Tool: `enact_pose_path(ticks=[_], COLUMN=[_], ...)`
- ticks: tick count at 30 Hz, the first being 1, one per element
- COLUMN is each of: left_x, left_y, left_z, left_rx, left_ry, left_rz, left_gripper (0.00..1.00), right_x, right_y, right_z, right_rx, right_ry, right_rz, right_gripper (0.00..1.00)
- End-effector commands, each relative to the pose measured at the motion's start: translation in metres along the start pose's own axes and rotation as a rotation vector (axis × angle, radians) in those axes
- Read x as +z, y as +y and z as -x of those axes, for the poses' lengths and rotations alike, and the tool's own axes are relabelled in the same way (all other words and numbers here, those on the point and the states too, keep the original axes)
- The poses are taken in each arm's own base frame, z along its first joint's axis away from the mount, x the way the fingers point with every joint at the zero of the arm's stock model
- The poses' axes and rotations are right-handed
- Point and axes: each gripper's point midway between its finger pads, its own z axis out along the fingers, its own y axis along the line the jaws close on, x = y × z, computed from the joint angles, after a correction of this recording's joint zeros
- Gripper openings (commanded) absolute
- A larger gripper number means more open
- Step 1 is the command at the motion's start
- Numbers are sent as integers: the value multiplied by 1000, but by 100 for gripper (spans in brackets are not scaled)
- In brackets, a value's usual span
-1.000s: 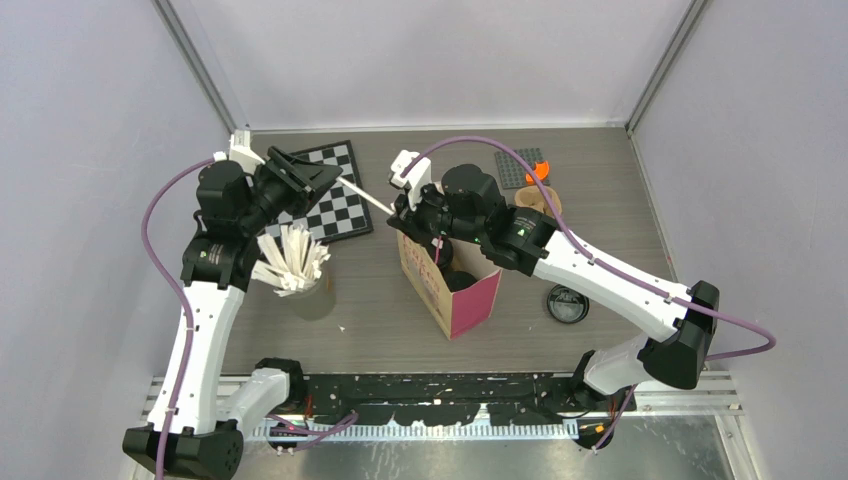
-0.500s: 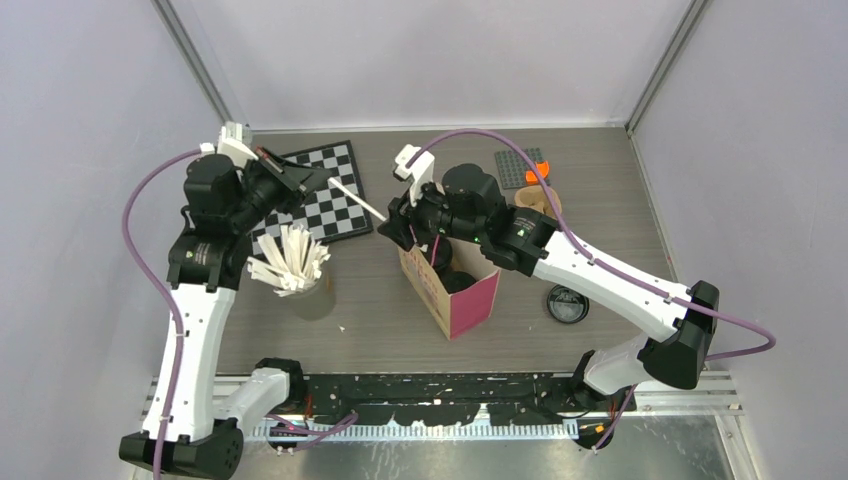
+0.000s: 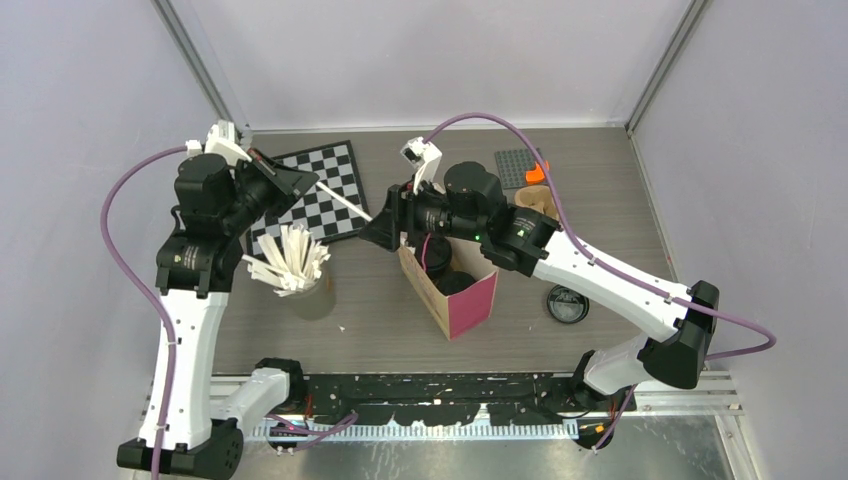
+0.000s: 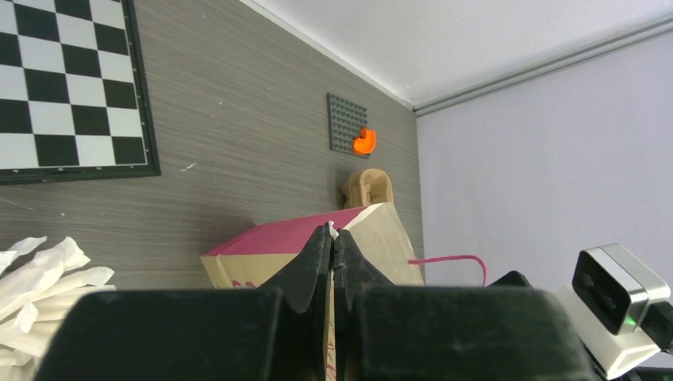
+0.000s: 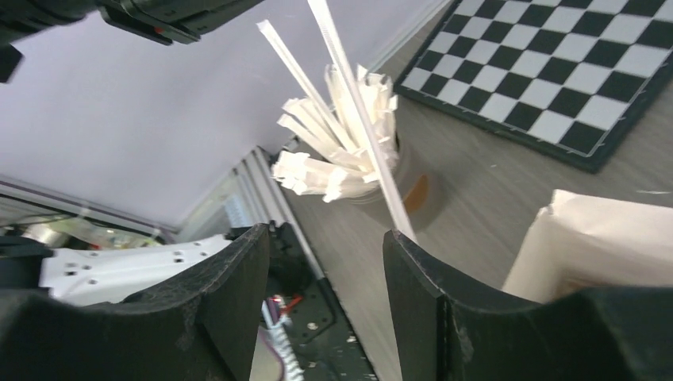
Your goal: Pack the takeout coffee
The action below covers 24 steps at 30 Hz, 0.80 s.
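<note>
The takeout coffee shows only as two black round cup tops (image 3: 456, 283) inside the open pink-and-brown paper bag (image 3: 470, 305). My left gripper (image 3: 310, 182) hovers over the chessboard, shut on a thin white stick (image 3: 345, 203) that slants toward the bag. In the left wrist view the jaws (image 4: 332, 232) pinch the stick's tip. My right gripper (image 3: 378, 236) is open just left of the bag's top. The stick's (image 5: 361, 119) far end lies beside its right finger (image 5: 413, 270), which does not grip it. A round black lid (image 3: 567, 303) lies on the table right of the bag.
A grey cup of white sticks (image 3: 295, 265) stands left of the bag, below the chessboard (image 3: 335, 205). A brown cardboard cup carrier (image 3: 538, 200) sits behind the right arm. A grey studded plate (image 3: 515, 165) with an orange piece (image 3: 537, 173) lies at the back.
My left gripper has shut on the white stick and drawn back a little to the left. My right gripper has let go of the stick, opened and swung left of the bag.
</note>
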Motion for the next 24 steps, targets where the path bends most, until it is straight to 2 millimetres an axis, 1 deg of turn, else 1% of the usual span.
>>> enact_pose_path(ticks=[1,6,8,10,12,15,17,20,22,24], left_x=[-10,-17,-19,-20,-23,-27,-30,-39,-48,-60], left_y=[-8,-3,-3,-2,-2,-6,-9,-13,-9,-5], left_z=[16,17,16,14,14,17,19,25,33,45], left_rx=[81,116,116,112,110,110,114,131,151,192], left_ry=[-55,-68,-68,-62,-61,-72,-75,-91,-125,-176], left_rz=[-2,25,27,30,29,26,24,38,85,142], left_gripper=[0,0,0,0,0,0,0,0,0,0], right_x=[-8,-6,-6,-5,-3,2,2,-4,-10,-17], right_y=[47,64,72,77,82,90,95,102,105,108], right_z=[36,47,52,61,73,88,99,118,128,134], right_rx=[159,280,316,336,304,215,157,105,76,41], right_ry=[-83,-128,-171,-233,-269,-278,-291,-328,-343,-354], right_rz=[130,189,247,291,315,329,341,340,334,325], right_gripper=[60,60,61,62,62,63,63,64,64,65])
